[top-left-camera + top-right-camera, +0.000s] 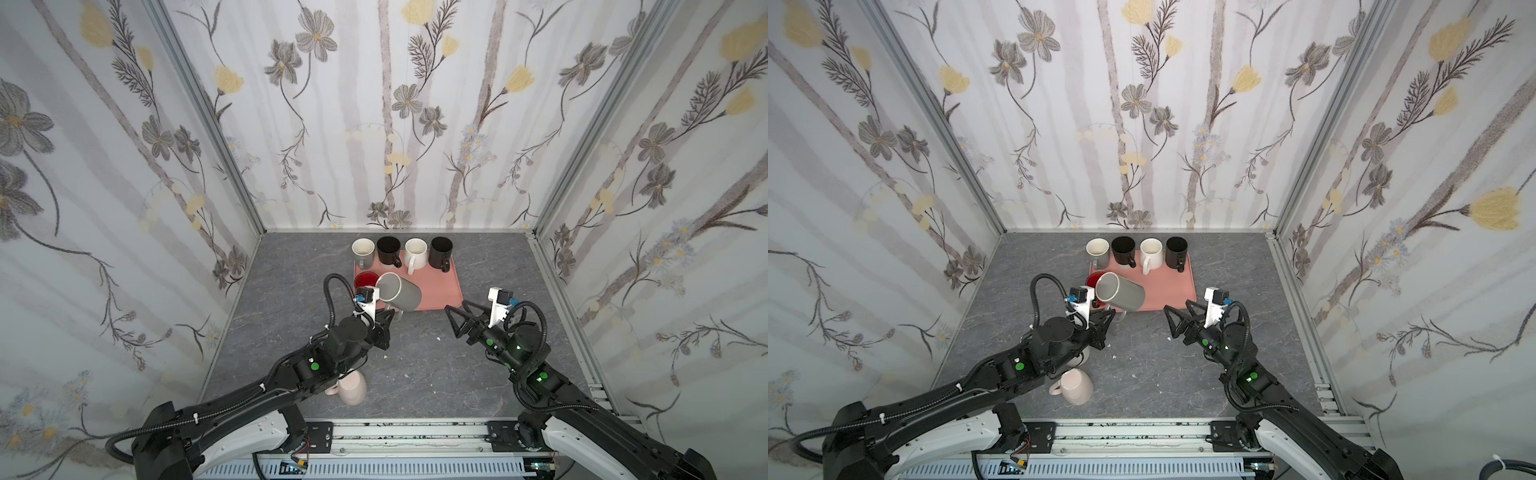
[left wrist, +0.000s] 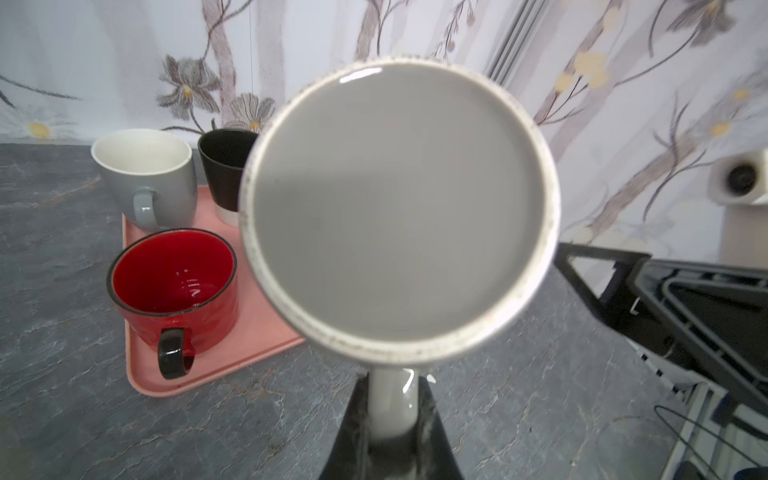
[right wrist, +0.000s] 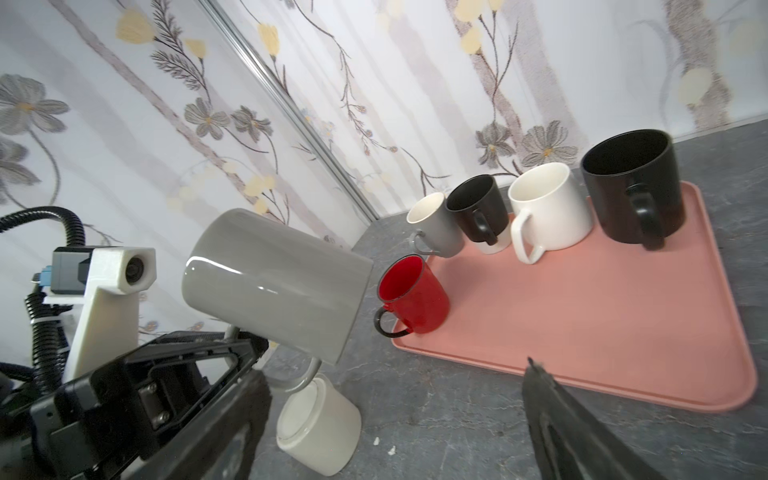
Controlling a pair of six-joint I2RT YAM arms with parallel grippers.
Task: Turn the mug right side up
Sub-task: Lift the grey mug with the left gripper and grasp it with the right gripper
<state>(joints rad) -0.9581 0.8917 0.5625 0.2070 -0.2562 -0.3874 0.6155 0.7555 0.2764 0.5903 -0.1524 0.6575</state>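
Observation:
My left gripper (image 1: 388,318) (image 2: 392,386) is shut on the handle (image 2: 390,399) of the grey mug (image 1: 401,293) (image 1: 1121,293) (image 3: 274,282). The mug hangs in the air over the near left corner of the pink tray (image 1: 440,291). It is tipped on its side: its flat base (image 2: 399,212) faces the left wrist camera and its mouth points toward the tray. My right gripper (image 1: 456,306) (image 1: 1176,306) (image 3: 395,374) stands open and empty to the right of the mug, apart from it, above the table by the tray's front edge.
On the tray stand a red mug (image 1: 365,280) (image 3: 413,295) and a back row of several upright mugs, grey (image 1: 363,251), black (image 1: 388,249), white (image 1: 415,251) and black (image 1: 440,251). A cream mug (image 3: 318,424) sits upside down under the left arm. A pink mug (image 1: 1075,386) rests near the front edge.

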